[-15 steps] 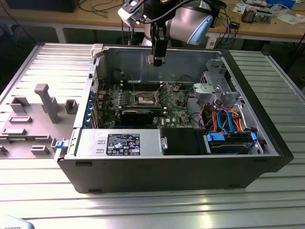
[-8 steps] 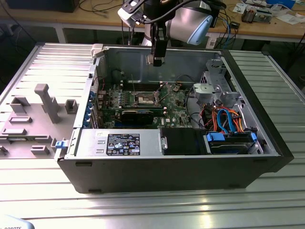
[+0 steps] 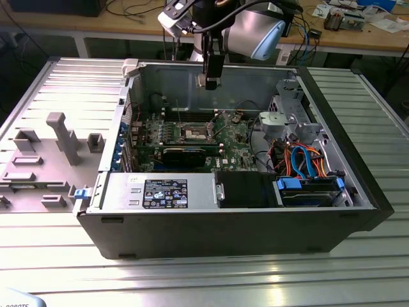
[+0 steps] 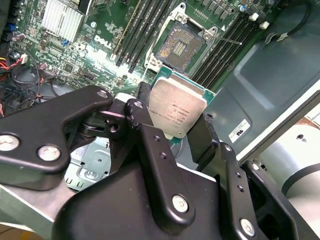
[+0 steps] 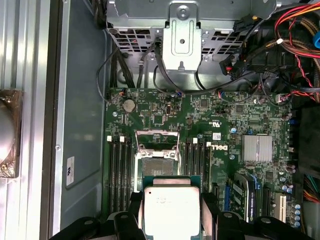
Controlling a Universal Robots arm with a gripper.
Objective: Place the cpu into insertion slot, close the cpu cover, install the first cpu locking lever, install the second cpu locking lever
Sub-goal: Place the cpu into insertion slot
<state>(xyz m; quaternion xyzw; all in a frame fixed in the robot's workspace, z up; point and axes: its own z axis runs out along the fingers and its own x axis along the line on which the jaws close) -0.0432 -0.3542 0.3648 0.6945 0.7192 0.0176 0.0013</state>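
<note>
Exterior view: gripper [image 3: 210,75] hangs high over the open computer case [image 3: 223,233], with the socket [image 3: 197,133] well below on the board. Second wrist view: jaws closed on the chip [image 4: 177,112], held by two opposite edges above the bare socket [image 4: 181,46] (a thin hold; a slip or twist could land it crooked and bend contacts). First wrist view: chip [image 5: 171,207] near the socket [image 5: 157,164], not over it. Cover [image 5: 157,141] stands raised and could be clipped if the descent drifts.
</note>
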